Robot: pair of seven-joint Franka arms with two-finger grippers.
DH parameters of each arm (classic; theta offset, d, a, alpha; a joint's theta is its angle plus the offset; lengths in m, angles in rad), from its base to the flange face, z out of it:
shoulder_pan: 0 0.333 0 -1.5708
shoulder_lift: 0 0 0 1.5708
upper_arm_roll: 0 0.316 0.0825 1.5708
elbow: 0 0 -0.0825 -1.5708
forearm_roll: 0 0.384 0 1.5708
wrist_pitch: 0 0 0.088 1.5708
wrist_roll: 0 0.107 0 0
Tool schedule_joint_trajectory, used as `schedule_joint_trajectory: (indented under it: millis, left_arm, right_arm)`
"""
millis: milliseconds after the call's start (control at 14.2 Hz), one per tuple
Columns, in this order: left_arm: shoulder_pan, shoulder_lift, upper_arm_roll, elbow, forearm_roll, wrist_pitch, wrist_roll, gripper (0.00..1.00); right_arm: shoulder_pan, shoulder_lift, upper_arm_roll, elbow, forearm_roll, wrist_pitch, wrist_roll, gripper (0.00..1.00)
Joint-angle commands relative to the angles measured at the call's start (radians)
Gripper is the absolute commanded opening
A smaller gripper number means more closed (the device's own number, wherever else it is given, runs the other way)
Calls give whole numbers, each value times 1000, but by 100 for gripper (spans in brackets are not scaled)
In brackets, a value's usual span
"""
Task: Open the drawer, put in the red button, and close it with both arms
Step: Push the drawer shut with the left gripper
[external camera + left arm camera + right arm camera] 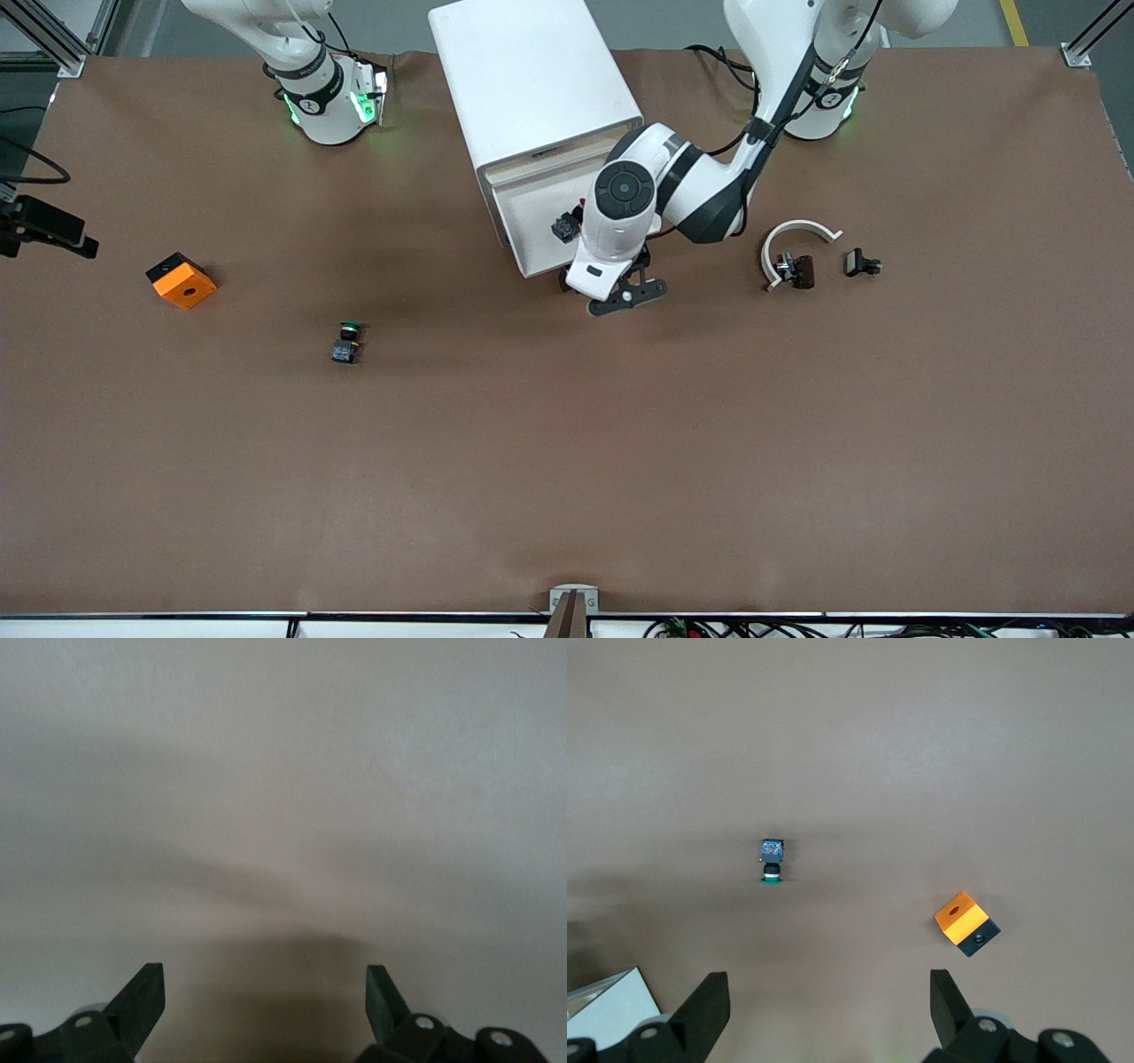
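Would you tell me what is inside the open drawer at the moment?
The red button lies in the pulled-out drawer. The left gripper, fingers open, and its wrist cover the rest of that end.

My arms (673, 186) wear glossy white plastic shells with matt black joint bands. My left gripper (266, 1010) has dull black plastic fingers, as does my right gripper (830, 1014). The table (567, 461) looks like matt brown cloth, faintly rippled. The cabinet (532, 80) is smooth white plastic; the orange block (181, 282) looks matt.
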Motion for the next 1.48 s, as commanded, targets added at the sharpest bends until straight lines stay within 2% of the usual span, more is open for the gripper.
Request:
schedule_joint_trajectory:
  millis: [0, 424, 636, 1060, 1413]
  left_arm:
    - [-3, -40, -31, -51, -9, 17, -33, 100]
    - [0, -87, -112, -120, -13, 17, -50, 100]
    - [2, -84, -152, -127, -51, 16, -63, 100]
    - [0, -72, -210, -138, -68, 16, -68, 100]
    - [0, -60, -229, -134, -115, 16, -73, 100]
  right_arm:
    - [-21, -39, 20, -73, -12, 13, -19, 100]
    - [-21, -111, 20, -188, -15, 82, -23, 100]
    - [-21, -177, 17, -290, -17, 168, -78, 100]
    - [-14, -204, 17, -317, -53, 189, -81, 100]
    - [-9, -234, 14, -356, -70, 212, -88, 100]
